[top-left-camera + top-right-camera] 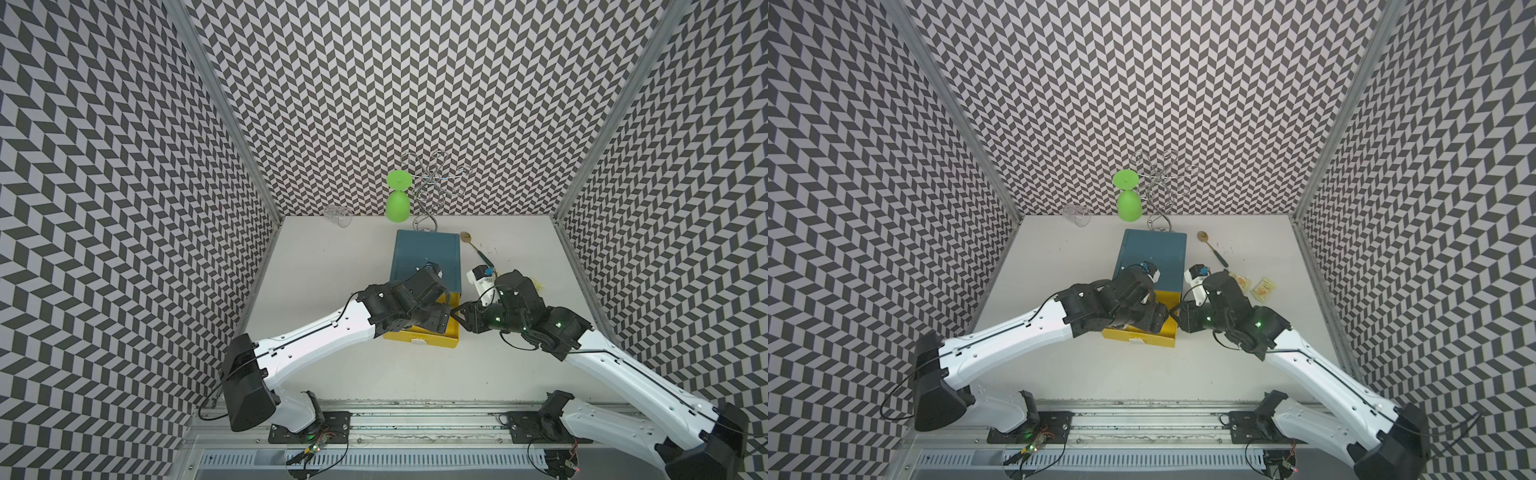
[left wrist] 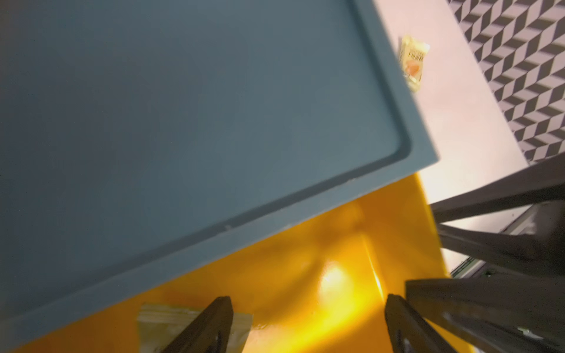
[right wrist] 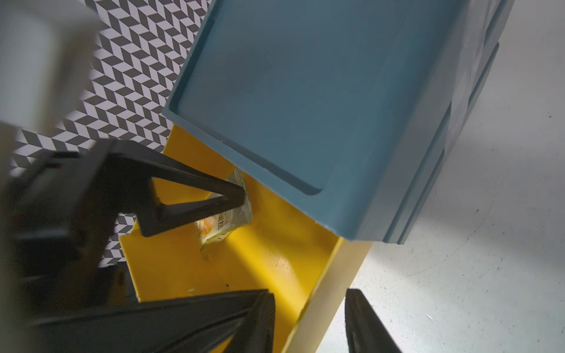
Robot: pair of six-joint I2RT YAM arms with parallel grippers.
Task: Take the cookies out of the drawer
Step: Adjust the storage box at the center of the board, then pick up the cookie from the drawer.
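Grey-and-white chevron walls (image 1: 374, 83) box in a matte white tabletop (image 1: 332, 374), lightly scuffed. A ribbed aluminium rail (image 1: 415, 415) runs along its near edge.

Nearest on the table is the glossy yellow plastic drawer (image 1: 432, 343), pulled out of a squat blue-grey plastic cabinet (image 1: 428, 253) with a recessed, rounded-corner top.

The left gripper (image 2: 308, 301) reaches into the drawer with its black tapered fingers spread wide and gripping nothing. One open-triangle finger (image 3: 183, 175) has its tip over the end of a crinkled pale yellow foil cookie packet (image 3: 223, 220) lying on the drawer floor.

The right gripper (image 3: 308, 293) stands partly open astride the drawer's cream-edged side wall. One finger is inside and one outside, and a gap shows on each side of the wall.

Two more pale yellow packets (image 1: 1241, 282) (image 1: 1264, 287) lie flat on the table to the right of the cabinet.

Beyond them rests a spoon with a brass-coloured bowl and a dark slim handle (image 1: 467, 238).

By the back wall a curled chrome wire rack (image 1: 432, 178) carries a lime-green plastic goblet (image 1: 398, 203), foot uppermost. A clear glass tumbler (image 1: 338, 215) lies on its side to the left.
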